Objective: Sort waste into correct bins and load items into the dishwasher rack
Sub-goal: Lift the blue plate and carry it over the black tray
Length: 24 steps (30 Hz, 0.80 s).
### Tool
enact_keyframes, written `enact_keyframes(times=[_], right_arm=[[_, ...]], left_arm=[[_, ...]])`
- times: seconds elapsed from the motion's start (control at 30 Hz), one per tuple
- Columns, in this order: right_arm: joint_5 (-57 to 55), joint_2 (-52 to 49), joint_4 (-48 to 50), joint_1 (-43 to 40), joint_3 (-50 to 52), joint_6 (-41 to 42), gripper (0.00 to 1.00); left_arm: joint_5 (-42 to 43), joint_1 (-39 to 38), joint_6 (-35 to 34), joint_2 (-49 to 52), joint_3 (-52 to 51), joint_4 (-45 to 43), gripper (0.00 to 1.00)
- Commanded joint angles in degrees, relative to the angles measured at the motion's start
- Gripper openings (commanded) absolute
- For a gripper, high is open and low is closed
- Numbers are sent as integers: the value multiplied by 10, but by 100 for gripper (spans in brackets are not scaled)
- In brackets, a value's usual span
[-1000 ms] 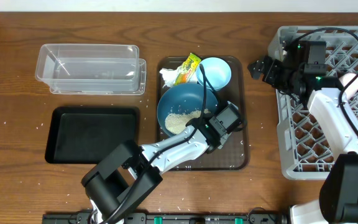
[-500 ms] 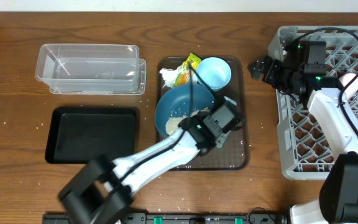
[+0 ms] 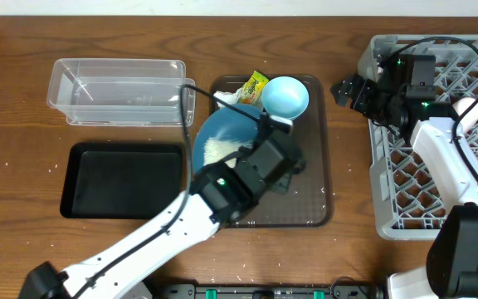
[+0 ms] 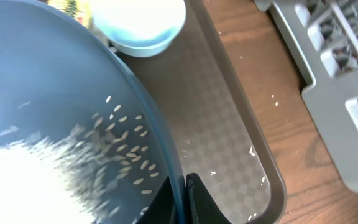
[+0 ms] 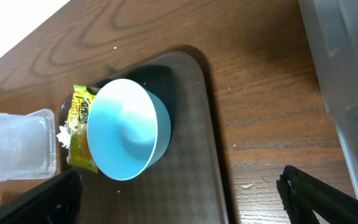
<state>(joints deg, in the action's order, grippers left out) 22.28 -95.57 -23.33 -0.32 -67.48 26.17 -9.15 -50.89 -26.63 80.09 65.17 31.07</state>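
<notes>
Rice point(image 3: 214, 152) sits as one heap in the single dark-blue dish point(image 3: 226, 133). The dish tilts over the left edge of the brown tray point(image 3: 309, 203), its rim pinched by the closed left gripper point(image 4: 182, 198). One light-blue bowl point(image 3: 285, 96) and one yellow-green wrapper point(image 3: 253, 86) lie at the tray's far edge. Two bins stand left of it: one clear tub point(image 3: 119, 91) and one black tray point(image 3: 123, 178). The right gripper point(image 3: 344, 90), jaws wide apart and empty, hovers beside the one grey rack point(image 3: 378, 191).

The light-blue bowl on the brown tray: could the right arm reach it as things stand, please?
Probably yes: the open right hand faces the light-blue bowl with nothing between them, though the dark-blue dish sits close on its far side.
</notes>
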Motion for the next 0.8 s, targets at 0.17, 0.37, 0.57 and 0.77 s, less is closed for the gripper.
enact_keyframes(times=[0.17, 0.37, 0.57, 0.77], right_arm=[[2, 5, -1, 0, -4, 4, 99], [2, 5, -1, 0, -4, 4, 99], [2, 5, -1, 0, -4, 4, 99], [2, 5, -1, 0, -4, 4, 99]], left_arm=[[17, 84, -41, -31, 7, 39, 6], [142, 195, -41, -31, 3, 49, 6], [266, 297, -21, -31, 2, 49, 6], [402, 399, -1, -31, -11, 49, 6]])
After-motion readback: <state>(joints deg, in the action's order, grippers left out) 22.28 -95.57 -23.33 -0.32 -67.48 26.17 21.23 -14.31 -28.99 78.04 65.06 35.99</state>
